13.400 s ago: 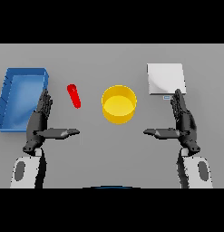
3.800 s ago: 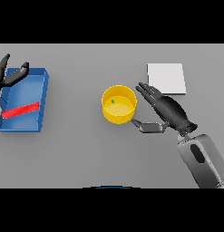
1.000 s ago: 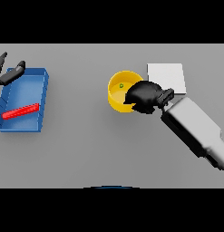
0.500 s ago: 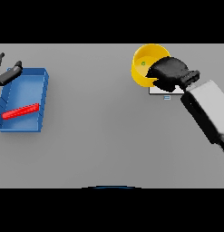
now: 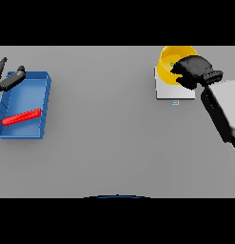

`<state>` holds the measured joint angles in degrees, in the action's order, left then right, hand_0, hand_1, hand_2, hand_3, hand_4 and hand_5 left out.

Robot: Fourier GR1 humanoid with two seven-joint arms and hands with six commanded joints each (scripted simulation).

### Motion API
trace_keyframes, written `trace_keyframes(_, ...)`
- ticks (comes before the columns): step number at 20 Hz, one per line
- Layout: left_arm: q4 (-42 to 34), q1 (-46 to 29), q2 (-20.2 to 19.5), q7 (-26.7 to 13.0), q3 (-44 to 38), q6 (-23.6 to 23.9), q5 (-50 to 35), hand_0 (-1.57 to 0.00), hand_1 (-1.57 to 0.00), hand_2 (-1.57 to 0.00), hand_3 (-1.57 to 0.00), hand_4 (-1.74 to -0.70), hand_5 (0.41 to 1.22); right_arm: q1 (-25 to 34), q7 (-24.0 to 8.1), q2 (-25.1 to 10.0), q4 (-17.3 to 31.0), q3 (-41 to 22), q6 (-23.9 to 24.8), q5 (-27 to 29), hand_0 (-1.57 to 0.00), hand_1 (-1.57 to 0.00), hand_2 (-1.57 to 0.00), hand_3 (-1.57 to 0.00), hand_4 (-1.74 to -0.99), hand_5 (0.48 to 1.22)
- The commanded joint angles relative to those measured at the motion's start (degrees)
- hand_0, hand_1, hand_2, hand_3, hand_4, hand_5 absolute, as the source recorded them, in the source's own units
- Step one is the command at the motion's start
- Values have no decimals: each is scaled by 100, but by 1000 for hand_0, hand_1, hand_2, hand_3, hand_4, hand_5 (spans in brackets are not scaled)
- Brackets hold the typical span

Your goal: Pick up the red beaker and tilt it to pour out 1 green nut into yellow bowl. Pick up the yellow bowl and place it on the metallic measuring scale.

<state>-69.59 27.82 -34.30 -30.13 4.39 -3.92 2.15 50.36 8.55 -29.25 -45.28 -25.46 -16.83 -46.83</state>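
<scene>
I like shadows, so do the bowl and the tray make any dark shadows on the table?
Head view: flat, even light; no clear shadow beside the yellow bowl or blue tray; no glare on the grey table; the right hand hides part of the bowl.

On the grey table (image 5: 114, 143), the right robot hand (image 5: 194, 71) grips the yellow bowl (image 5: 167, 64), a green nut (image 5: 171, 64) inside, over the scale (image 5: 172, 90), while far left of the scale the left robot hand (image 5: 8, 80) hovers, fingers spread, above the blue tray (image 5: 45, 95) holding the red beaker (image 5: 22, 116).
</scene>
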Motion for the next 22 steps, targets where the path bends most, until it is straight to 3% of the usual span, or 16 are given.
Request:
trace_keyframes(1,41,52,47,-23,6,29,5,1,1,1,1,-864,789,2,73,52,183,-12,113,-31,-1570,-1571,-1450,-1240,-1741,1221)
trace_keyframes(3,59,43,11,-23,27,32,62,1,1,1,1,-858,802,17,258,67,416,30,177,18,-1571,-1571,-1413,-1317,-1741,1221)
trace_keyframes(5,114,82,-7,-15,9,13,62,1,1,1,1,-859,807,76,156,143,604,31,193,-2,-1571,-1571,-1390,-1361,-1741,1221)
trace_keyframes(12,122,39,-23,38,-8,-61,7,1,1,1,1,-844,783,118,237,222,1015,30,291,-10,-1571,-1571,-1374,-1448,-1741,1221)
trace_keyframes(14,170,125,-44,-2,-2,-72,41,1,1,1,1,-838,779,140,232,248,1051,35,253,10,-1565,-1496,-1437,-1249,-1741,1221)
trace_keyframes(15,153,117,-74,-42,-30,-71,25,1,1,1,1,-836,775,121,208,228,1011,57,217,35,-1558,-1428,-1343,-1110,-1682,1221)
trace_keyframes(17,125,78,-15,-13,-7,-59,6,1,1,1,1,-836,774,75,224,249,1020,96,182,104,-1335,-1125,-1007,-816,-1592,1074)
trace_keyframes(18,88,34,-24,-12,1,-48,17,1,1,1,1,-834,771,81,103,248,993,158,91,173,-1147,-958,-848,-688,-1559,1014)
trace_keyframes(20,101,11,14,52,-12,-11,4,1,1,1,1,-839,764,84,60,288,997,220,-30,268,-757,-673,-579,-476,-1513,923)
trace_keyframes(22,78,19,-18,64,-31,-52,-26,1,1,1,1,-837,760,62,23,250,967,238,-116,297,-484,-459,-376,-318,-1485,863)
